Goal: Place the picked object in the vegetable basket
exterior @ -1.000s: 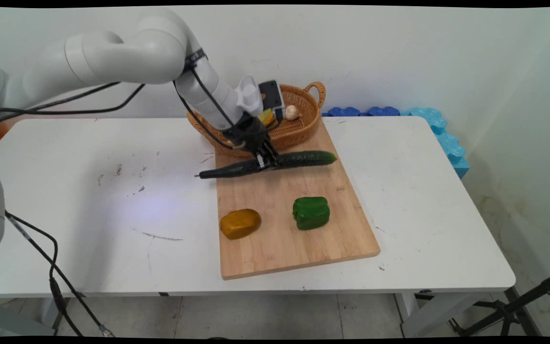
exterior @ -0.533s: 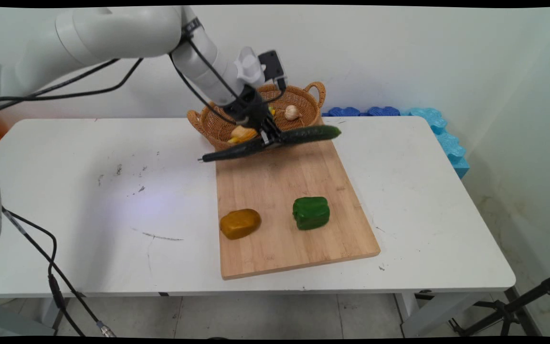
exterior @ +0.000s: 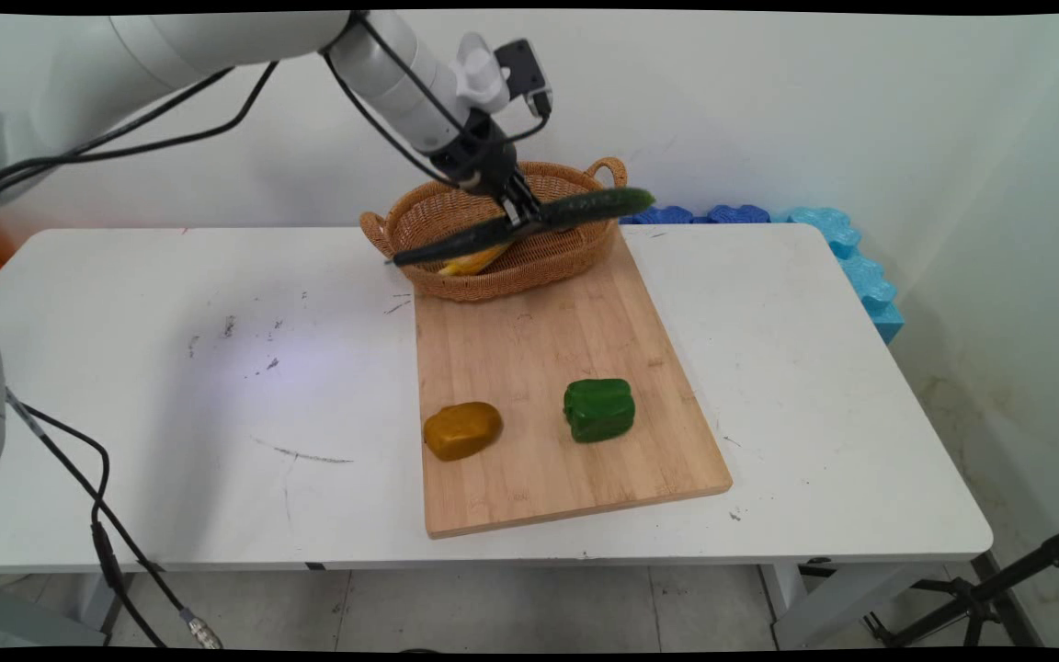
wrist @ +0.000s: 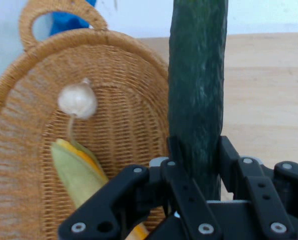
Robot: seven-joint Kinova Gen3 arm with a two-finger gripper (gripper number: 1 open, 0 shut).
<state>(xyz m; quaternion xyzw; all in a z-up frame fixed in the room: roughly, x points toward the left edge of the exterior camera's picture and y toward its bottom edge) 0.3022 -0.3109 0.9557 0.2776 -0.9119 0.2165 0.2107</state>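
So the cucumber (exterior: 529,223) is hanging in the air up in the upper middle of the frame, right over the wicker basket (exterior: 419,221). The gripper (exterior: 523,213) is clamping it around its middle, fingers closed snug on both sides, so the cucumber is sticking out either way from the gripper. Its long axis is running left to right across the frame, tilted a bit, with the right end higher and poking past the basket's handle and the left end dipping over the basket's left rim. Down inside the basket there's a corn cob (wrist: 78,172) and a garlic bulb (wrist: 77,99) sitting just beside each other. Closer to the bottom of the frame, a wooden cutting board (exterior: 539,340) is lying on the tabletop (exterior: 171,368) with a green bell pepper (exterior: 598,409) and a brownish-yellow potato-looking thing (exterior: 462,429) on it, well apart from the gripper.
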